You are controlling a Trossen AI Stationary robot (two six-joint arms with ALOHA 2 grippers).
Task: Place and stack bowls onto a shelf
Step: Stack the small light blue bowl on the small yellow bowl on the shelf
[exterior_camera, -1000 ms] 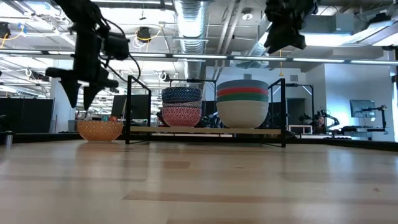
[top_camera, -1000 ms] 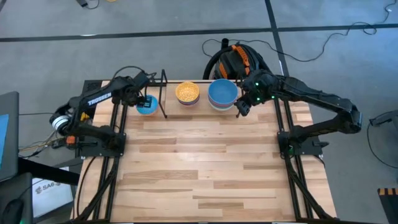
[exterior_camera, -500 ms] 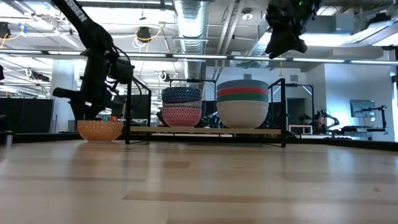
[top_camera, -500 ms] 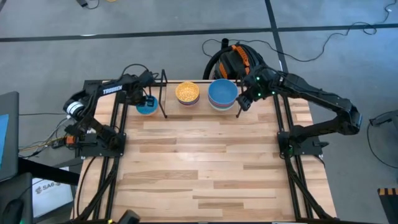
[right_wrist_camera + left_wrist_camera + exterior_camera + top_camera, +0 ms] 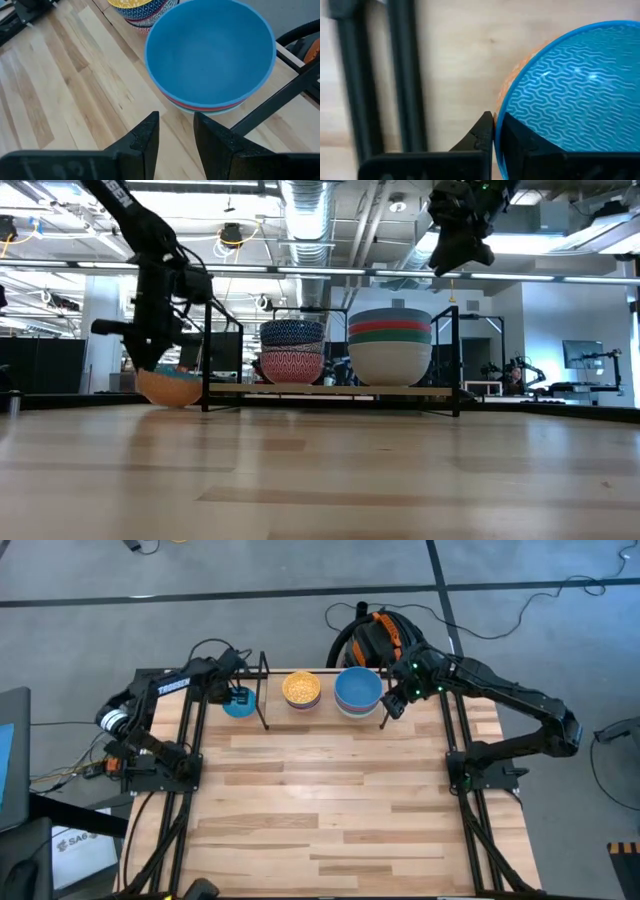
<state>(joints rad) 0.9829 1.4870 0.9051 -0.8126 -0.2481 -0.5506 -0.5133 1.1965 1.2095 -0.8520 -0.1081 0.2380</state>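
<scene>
Most bowls were seen stacked on the shelf (image 5: 330, 389); one patterned bowl (image 5: 238, 704) (tilted) was clamped by the left gripper (image 5: 494, 131), the right gripper (image 5: 175, 130) parted, empty.

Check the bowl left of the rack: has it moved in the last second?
Yes. The bowl, flat on the table before, now sits tilted with the left gripper shut on its rim, and in the high view it lies closer to the shelf post.

The near wooden table (image 5: 330, 810) is left open for passage. The far edge is blocked by the shelf (image 5: 330, 388), its two bowl stacks (image 5: 345, 345), and the left gripper (image 5: 232, 697) clamped on the light blue bowl (image 5: 239, 704) beside the shelf's end post.
</scene>
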